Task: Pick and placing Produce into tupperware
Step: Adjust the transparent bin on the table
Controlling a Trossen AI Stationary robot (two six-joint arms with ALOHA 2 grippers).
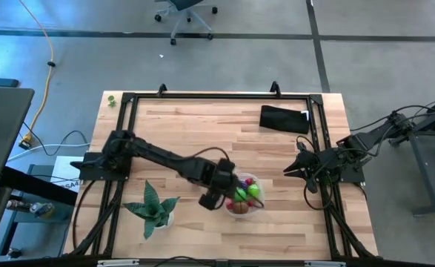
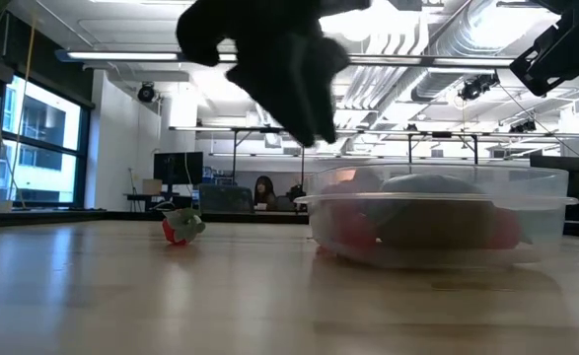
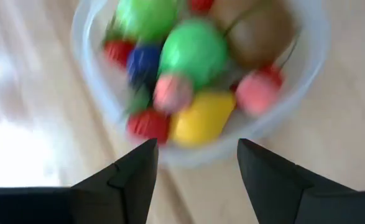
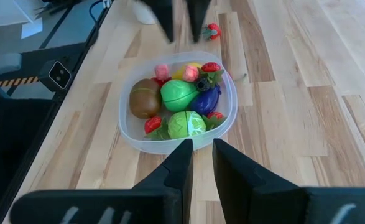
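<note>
Wooden planks make up the tabletop (image 1: 202, 133), where the tupperware (image 1: 244, 197) sits near the front edge, holding the produce (image 4: 179, 94): green, brown, yellow, purple and red pieces. One red piece (image 2: 179, 227) lies on the wood outside it. Above the container's left rim hangs the left gripper (image 1: 211, 194), its fingers (image 3: 129, 177) spread apart and holding nothing. Off to the right waits the right gripper (image 1: 290, 170), fingers nearly together and empty. A potted plant (image 1: 154, 208) and a black pouch (image 1: 284, 119) also rest there.

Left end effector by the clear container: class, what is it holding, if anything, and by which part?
Nothing. The left end effector is open and empty beside the tupperware; the produce lies inside the container.
</note>
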